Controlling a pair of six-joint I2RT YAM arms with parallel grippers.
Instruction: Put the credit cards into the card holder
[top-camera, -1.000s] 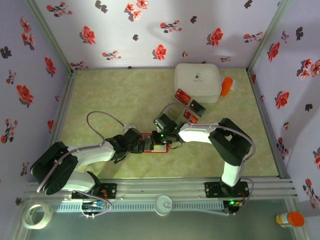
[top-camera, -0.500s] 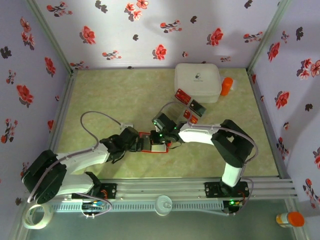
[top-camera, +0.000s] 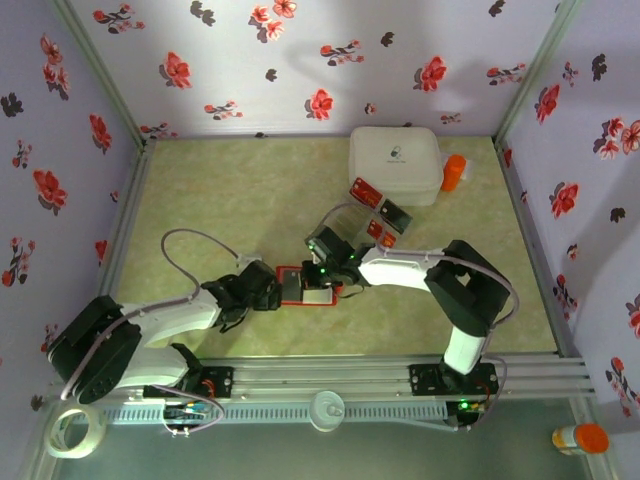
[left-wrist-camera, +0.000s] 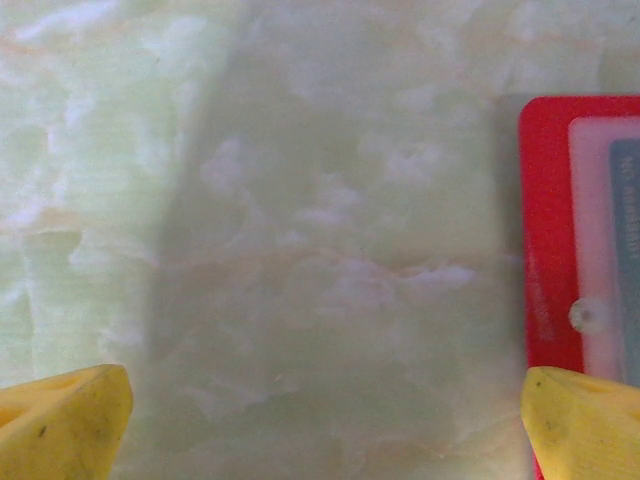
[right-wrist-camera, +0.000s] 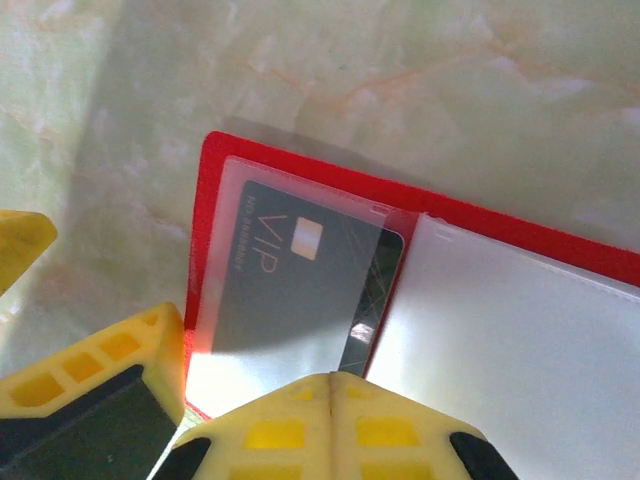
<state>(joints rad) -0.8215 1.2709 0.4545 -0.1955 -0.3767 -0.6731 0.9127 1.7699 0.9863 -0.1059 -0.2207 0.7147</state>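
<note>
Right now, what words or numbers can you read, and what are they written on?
"VIP": on the dark card tucked in the card holder, right wrist view.
Tiny line beside it: too small to read.
Lettering on the grey-blue card, left wrist view: blurred, unreadable.
Mark on the white box: too small to read.
White marks on the red cards: too small.

Card holder (top-camera: 292, 288) lies open on the bench (top-camera: 220, 200), front centre, one card (right-wrist-camera: 295, 290) in its left pocket; spare cards (top-camera: 393, 214) sit behind-right, before the box (top-camera: 395, 165).
</note>
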